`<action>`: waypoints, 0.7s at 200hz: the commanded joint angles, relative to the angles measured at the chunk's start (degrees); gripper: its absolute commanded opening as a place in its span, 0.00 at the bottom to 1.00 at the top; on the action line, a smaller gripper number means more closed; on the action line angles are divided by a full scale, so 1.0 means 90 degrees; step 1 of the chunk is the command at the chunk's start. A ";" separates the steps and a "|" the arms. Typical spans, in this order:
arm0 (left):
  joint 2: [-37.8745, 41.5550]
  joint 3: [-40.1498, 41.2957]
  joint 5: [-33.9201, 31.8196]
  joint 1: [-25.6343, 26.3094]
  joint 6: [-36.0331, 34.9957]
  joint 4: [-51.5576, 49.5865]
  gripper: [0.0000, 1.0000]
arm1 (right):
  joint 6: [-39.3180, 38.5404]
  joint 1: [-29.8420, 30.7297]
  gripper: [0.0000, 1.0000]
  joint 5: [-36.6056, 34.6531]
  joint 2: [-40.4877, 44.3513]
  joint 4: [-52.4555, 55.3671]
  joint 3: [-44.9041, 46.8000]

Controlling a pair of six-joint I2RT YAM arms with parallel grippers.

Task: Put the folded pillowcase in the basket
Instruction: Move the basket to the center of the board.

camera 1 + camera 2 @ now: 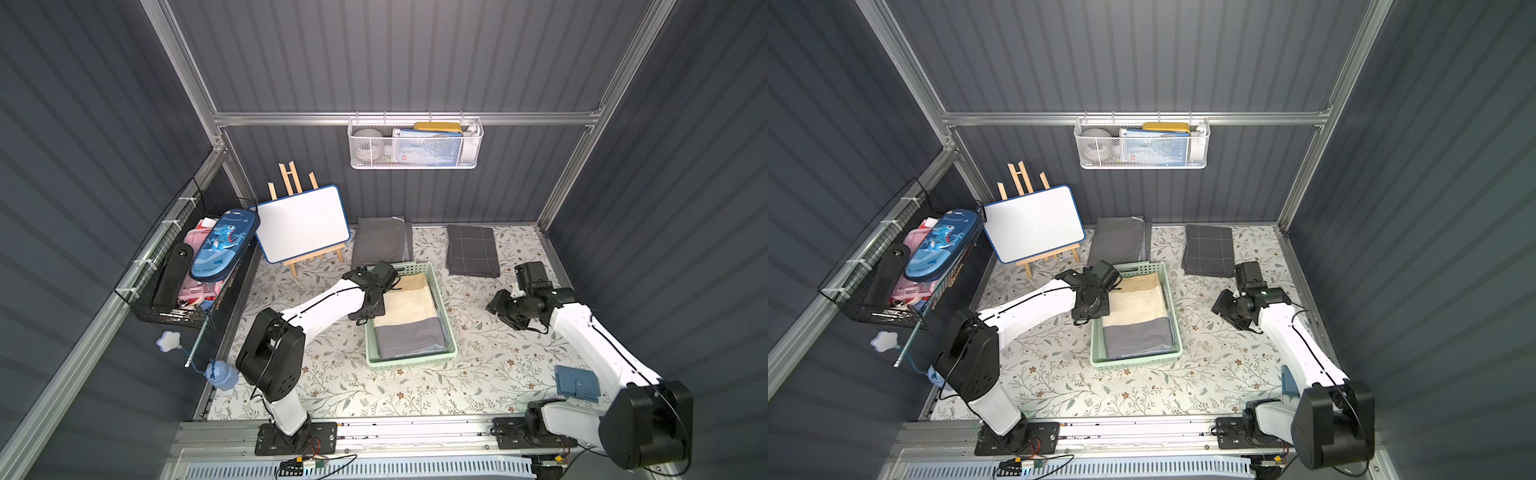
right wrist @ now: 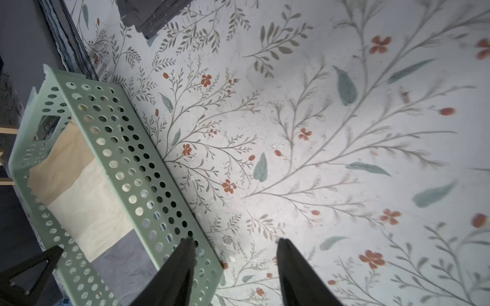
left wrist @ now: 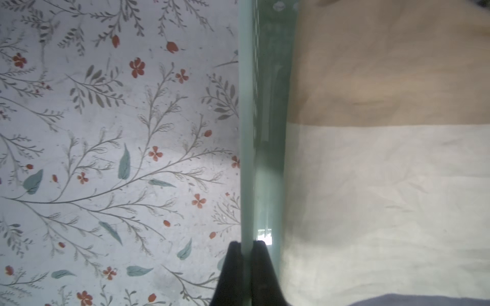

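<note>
- The folded pillowcase (image 1: 409, 316), a soft cloth in tan, cream and grey bands, lay flat inside the shallow, rectangular, mint-green plastic basket (image 1: 411, 362) with perforated sides. It filled most of the floor, with no edge over the rim.
- It looked light and limp, not slippery and not fragile. Lifted by one layer it would likely unfold, so a pinch through all layers at a folded edge seemed the safest hold.
- The left gripper (image 3: 245, 247) was clamped on the basket's left rim, one black finger outside the wall and one inside, beside the cream band.
- The right gripper (image 2: 234, 239) stood with its jaws apart and held nothing. It hung over the floral-printed table (image 1: 332, 374), just beside the basket's right wall.
- The left wrist view alone showed the rim pinched between the fingers; in both top views the wrist hid that contact.
- The right wrist view showed the round holes of the wall and bare table between the spread jaws.
- Only the top views showed the whole cloth, and the plain grey folded cloth (image 1: 380, 243) and the dark checked folded cloth (image 1: 471, 251) lying behind the basket.
</note>
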State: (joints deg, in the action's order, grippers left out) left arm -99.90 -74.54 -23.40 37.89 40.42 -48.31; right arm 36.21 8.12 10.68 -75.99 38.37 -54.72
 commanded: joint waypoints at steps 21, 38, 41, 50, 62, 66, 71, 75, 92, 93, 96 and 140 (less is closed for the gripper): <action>-0.0435 -0.0405 -0.0659 -0.0054 -0.0177 -0.0740 0.06 | 0.0161 0.1070 0.60 0.0786 -0.1411 -0.1321 -0.0544; -0.0417 -0.0314 -0.0727 -0.0130 -0.0155 -0.0684 0.15 | 0.0344 0.1290 0.61 0.0944 -0.1641 -0.1887 -0.0483; -0.0401 -0.0298 -0.0721 -0.0160 -0.0156 -0.0663 0.20 | 0.0373 0.1324 0.61 0.0989 -0.1685 -0.1947 -0.0483; -0.0368 -0.0241 -0.0712 -0.0219 -0.0113 -0.0601 0.24 | 0.0403 0.1456 0.61 0.1037 -0.1851 -0.2026 -0.0556; -0.0327 -0.0139 -0.0701 -0.0280 -0.0082 -0.0501 0.27 | 0.0377 0.1638 0.60 0.1084 -0.2109 -0.1968 -0.0737; -0.0325 -0.0109 -0.0706 -0.0302 -0.0036 -0.0507 0.29 | 0.0372 0.1713 0.60 0.1097 -0.2184 -0.1959 -0.0793; -0.0317 -0.0096 -0.0729 -0.0320 0.0014 -0.0533 0.34 | 0.0369 0.1799 0.59 0.1118 -0.2274 -0.1973 -0.0851; -0.0302 -0.0085 -0.0760 -0.0317 0.0064 -0.0544 0.41 | 0.0379 0.1877 0.59 0.1137 -0.2325 -0.2001 -0.0884; -0.0144 -0.0074 -0.0902 -0.0332 0.0254 -0.0574 0.51 | 0.0469 0.2202 0.58 0.1115 -0.2522 -0.2052 -0.1003; -0.0133 -0.0080 -0.0904 -0.0333 0.0264 -0.0576 0.52 | 0.0474 0.2222 0.58 0.1117 -0.2528 -0.2054 -0.1011; -0.0088 -0.0096 -0.0934 -0.0333 0.0301 -0.0581 0.53 | 0.0487 0.2270 0.58 0.1099 -0.2560 -0.2047 -0.1031; 0.0441 -0.0511 -0.1158 -0.0354 0.0599 -0.0868 0.55 | 0.0658 0.2851 0.57 0.1058 -0.2893 -0.1879 -0.1482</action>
State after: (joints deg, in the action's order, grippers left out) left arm -99.90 -75.92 -31.55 34.50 42.87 -53.23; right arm 40.64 30.96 18.26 -100.38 21.32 -64.12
